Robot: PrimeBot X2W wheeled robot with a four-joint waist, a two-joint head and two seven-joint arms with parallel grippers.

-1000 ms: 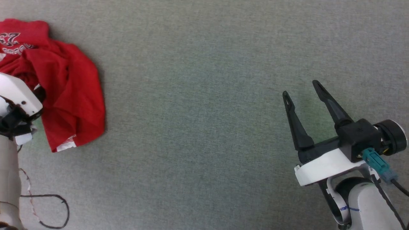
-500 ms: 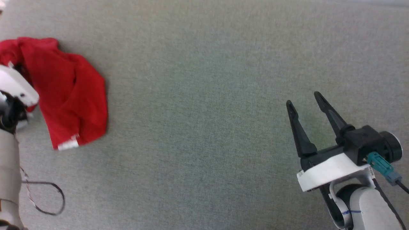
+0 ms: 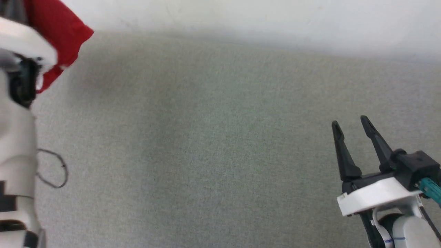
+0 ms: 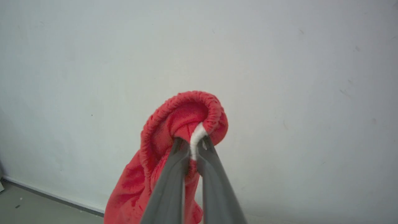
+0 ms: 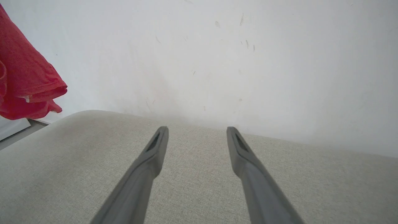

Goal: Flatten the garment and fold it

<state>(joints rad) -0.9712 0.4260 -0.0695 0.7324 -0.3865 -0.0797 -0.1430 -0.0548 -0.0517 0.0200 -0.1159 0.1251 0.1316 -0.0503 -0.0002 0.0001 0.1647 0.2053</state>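
Flattening, early stage: left gripper (image 4: 192,141) jaws clamp the garment (image 4: 183,115) at its hem, cloth hanging bunched clear of the bench (image 3: 206,137), far left. Right gripper (image 3: 350,121) jaws wide, empty, well apart. Next move likely needs it pinching a free corner.

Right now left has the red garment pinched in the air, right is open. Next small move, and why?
Probably swing the right gripper toward the hanging hem of the garment and pinch it. The left gripper is shut on one bunched edge, so the cloth dangles crumpled; a second hold could spread it over the grey surface.
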